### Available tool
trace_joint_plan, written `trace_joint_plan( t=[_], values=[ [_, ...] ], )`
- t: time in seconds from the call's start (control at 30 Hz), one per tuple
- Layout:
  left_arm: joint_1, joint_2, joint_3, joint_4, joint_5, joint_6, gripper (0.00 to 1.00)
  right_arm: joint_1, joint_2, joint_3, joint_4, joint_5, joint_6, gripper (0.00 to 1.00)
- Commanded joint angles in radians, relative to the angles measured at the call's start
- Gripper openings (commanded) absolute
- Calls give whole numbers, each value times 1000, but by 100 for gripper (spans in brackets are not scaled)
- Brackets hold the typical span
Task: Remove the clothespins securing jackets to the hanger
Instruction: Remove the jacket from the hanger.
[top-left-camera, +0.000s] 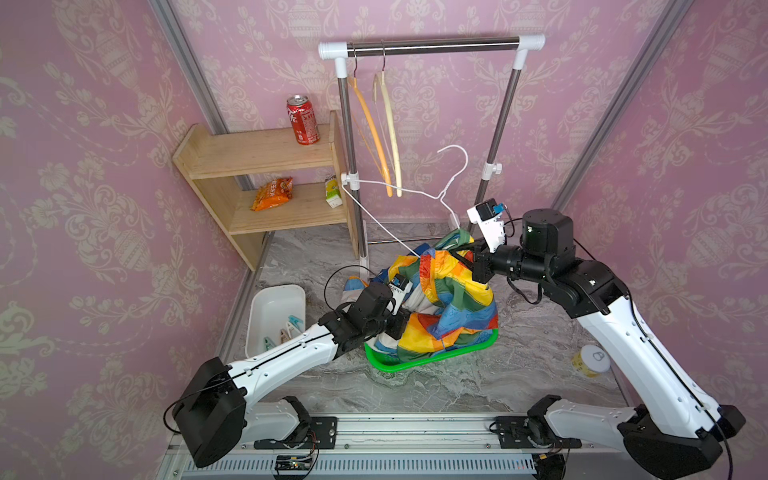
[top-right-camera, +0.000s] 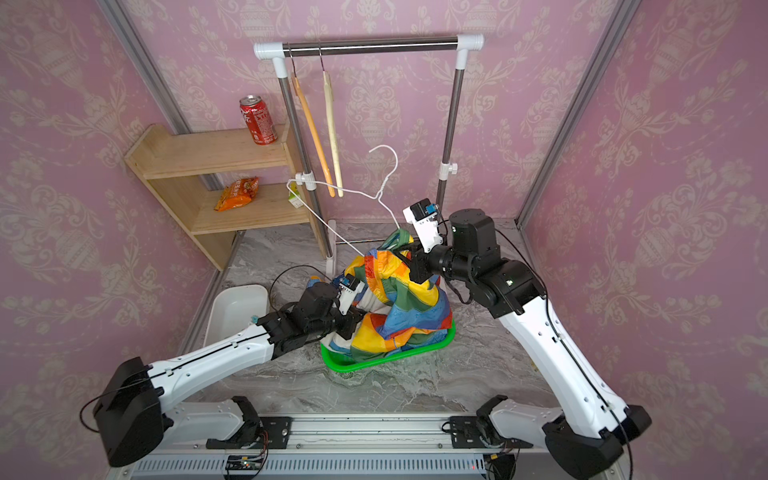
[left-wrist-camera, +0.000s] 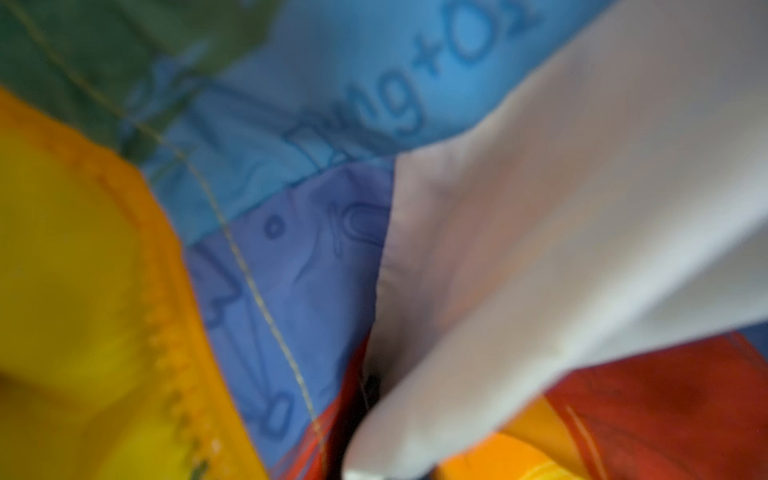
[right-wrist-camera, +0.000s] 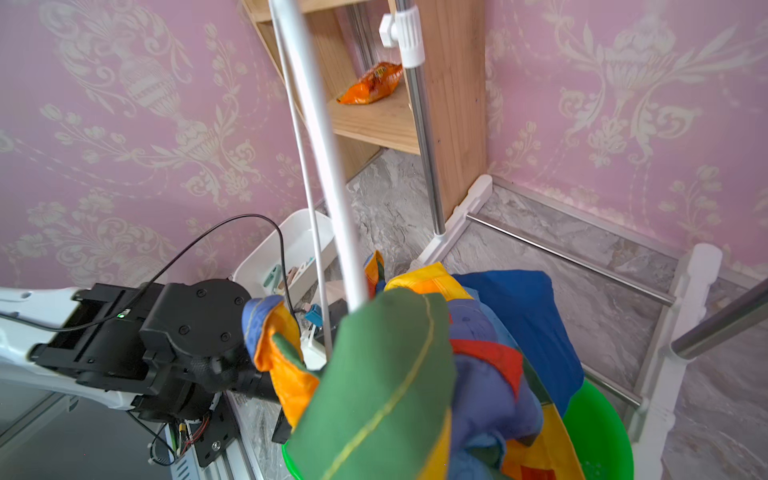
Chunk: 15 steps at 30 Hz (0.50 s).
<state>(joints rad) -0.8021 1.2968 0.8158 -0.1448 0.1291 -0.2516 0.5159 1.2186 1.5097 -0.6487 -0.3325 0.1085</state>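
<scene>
As the left claw (top-left-camera: 401, 328) and right claw (top-left-camera: 464, 253) are pressed shut within the rainbow patchwork jacket (top-left-camera: 449, 291), it could be torn by opposed pulls.

There was one jacket (top-left-camera: 444, 299), one green tray (top-left-camera: 386, 363) and one white bin (top-left-camera: 274, 303), with three clothespins (top-left-camera: 296, 321) visible inside the bin. There were two wooden hangers (top-left-camera: 374, 129) and one wire hanger (top-left-camera: 451, 183). There was also one rack (top-left-camera: 432, 45), one shelf (top-left-camera: 257, 153), one can (top-left-camera: 302, 120), one snack bag (top-left-camera: 272, 193), one carton (top-left-camera: 332, 195), one lidded cup (top-left-camera: 592, 360) and two arms (top-left-camera: 282, 361).
</scene>
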Motion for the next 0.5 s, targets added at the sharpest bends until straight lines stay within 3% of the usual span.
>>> trace_joint_plan(
  t=[0.0,0.17,0.27,0.47],
  values=[
    [-52,53,-13,-132,-79,95,0,40,-17,-70,26,60,43,0],
    [-71,146,-76,-71,-121,71,0,77,-12,-214,47,145,83,0],
    [-70,270,-73,-39,-114,34,0,82,1,-259,74,185,98,0],
    [-73,544,49,-56,-60,-21,0,81,36,-240,73,232,68,0]
  ],
)
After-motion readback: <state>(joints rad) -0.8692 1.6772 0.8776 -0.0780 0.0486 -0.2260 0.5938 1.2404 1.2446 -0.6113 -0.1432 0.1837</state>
